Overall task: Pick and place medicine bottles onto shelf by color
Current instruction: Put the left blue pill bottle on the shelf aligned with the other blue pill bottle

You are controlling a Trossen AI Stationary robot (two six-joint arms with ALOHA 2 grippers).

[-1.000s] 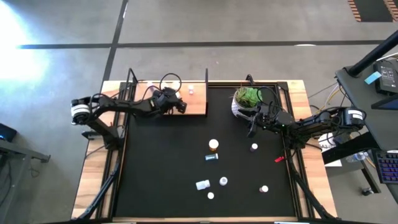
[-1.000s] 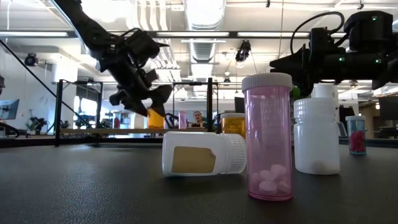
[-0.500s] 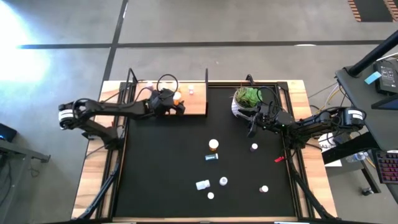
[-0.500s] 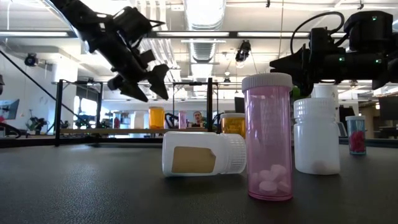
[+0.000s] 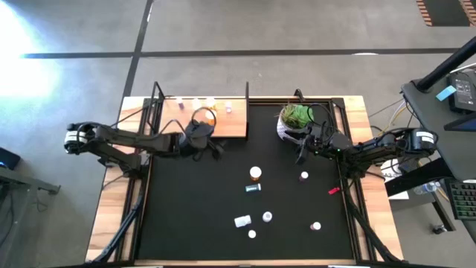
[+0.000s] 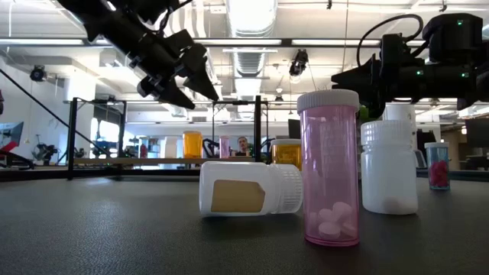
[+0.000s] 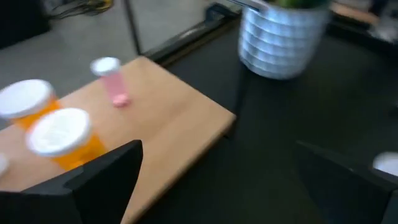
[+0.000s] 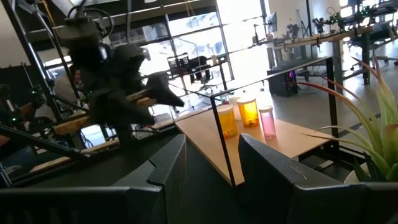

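left gripper (image 5: pixel 202 139) jaws wide open, empty, off shelf (image 5: pixel 236 123): go next for white bottle lying on mat, approach fr above; right jaws can't tell.

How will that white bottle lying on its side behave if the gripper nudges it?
The white bottle lies on its side on the black mat, so a sideways push would probably roll it, since it is round. It looks like thin plastic, likely light and easily shoved. A flat label panel shows on its side, which might slow the rolling a little.
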